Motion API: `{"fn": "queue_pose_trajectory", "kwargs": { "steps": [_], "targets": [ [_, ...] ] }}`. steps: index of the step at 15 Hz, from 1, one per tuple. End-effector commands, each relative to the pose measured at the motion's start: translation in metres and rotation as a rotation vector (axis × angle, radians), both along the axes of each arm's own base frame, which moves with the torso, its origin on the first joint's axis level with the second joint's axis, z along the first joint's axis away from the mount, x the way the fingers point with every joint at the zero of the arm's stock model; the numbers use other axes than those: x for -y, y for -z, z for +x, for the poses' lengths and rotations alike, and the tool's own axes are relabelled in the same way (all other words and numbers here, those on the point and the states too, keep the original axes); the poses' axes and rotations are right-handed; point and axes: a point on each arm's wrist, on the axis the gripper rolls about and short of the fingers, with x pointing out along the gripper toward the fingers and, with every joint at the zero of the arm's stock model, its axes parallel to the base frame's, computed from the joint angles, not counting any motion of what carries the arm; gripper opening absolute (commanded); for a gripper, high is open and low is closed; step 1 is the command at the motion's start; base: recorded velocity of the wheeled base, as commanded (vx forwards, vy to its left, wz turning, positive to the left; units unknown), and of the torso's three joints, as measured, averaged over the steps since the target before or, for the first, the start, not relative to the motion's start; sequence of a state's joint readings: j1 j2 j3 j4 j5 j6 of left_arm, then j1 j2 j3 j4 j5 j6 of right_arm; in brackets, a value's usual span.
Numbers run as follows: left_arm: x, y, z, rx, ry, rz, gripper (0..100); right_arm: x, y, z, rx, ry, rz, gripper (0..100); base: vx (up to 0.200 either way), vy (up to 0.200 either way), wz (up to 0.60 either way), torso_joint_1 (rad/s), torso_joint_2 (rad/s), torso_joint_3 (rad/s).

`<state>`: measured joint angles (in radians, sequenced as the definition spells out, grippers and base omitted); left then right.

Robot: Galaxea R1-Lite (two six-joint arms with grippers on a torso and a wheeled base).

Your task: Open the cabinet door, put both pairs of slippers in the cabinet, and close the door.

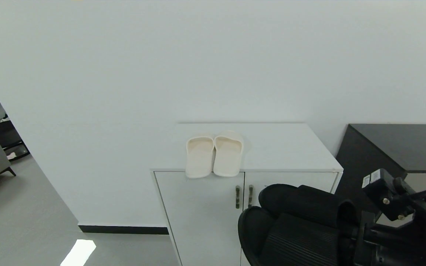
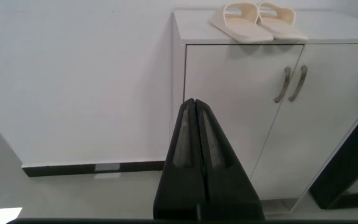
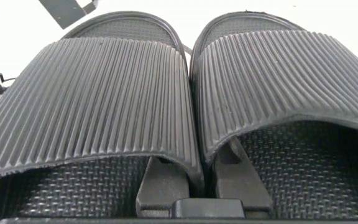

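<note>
I'm holding the black slippers (image 1: 301,221) pinched together in the right gripper (image 3: 194,180) before the cabinet (image 1: 198,214). I'm leaving the left gripper (image 2: 196,107), closed and empty, free for its handles (image 1: 238,197).

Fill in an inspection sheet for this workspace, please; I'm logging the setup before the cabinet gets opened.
Surface: white cabinet top, carrying one pair of slippers.
Job's things: cream slippers side by side, slightly overhanging the front edge; black slippers held off the cabinet; cabinet doors shut.
Clutter: nothing seen.
Grippers: left gripper shut, empty; right gripper shut on the black slippers.
Cables: a black one on the right gripper's arm.
Surroundings: white wall, dark table right of the cabinet, grey floor.
</note>
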<state>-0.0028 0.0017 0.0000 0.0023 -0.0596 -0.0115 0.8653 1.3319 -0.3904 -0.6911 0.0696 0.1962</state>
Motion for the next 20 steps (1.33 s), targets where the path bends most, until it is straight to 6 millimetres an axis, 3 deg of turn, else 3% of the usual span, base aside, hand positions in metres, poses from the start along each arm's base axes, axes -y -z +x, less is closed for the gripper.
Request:
{"fn": "queue_pose_trajectory", "kwargs": {
  "steps": [1,4,10,19,20],
  "targets": [
    [0.0000,-0.0001,0.0000,0.001,-0.001,-0.001,0,0.0030,0.0024,-0.0005,-0.004,0.001,-0.001,0,0.000,-0.200,0.00,0.012,0.00,-0.002],
    [0.0000,-0.0001,0.0000,0.001,-0.001,-0.001,0,0.0059,0.0065,-0.0003,-0.004,-0.011,-0.005,0,0.000,-0.200,0.00,0.001,0.00,0.004],
    [0.0000,-0.0001,0.0000,0.001,-0.001,-0.001,0,0.0058,0.0079,-0.0003,-0.009,-0.014,-0.009,0,0.000,0.000,0.00,0.000,0.00,0.000],
    [0.0000,-0.0001,0.0000,0.001,-0.001,0.004,0,0.0064,0.0086,-0.0008,-0.009,-0.015,-0.011,0,0.000,0.000,0.00,-0.218,0.49,0.264],
    [0.0001,-0.0001,0.0000,0.001,0.001,0.002,100,0.0064,0.0086,-0.0008,-0.009,-0.015,-0.011,0,0.000,0.000,0.00,-0.232,0.53,0.295]
  ]
}}
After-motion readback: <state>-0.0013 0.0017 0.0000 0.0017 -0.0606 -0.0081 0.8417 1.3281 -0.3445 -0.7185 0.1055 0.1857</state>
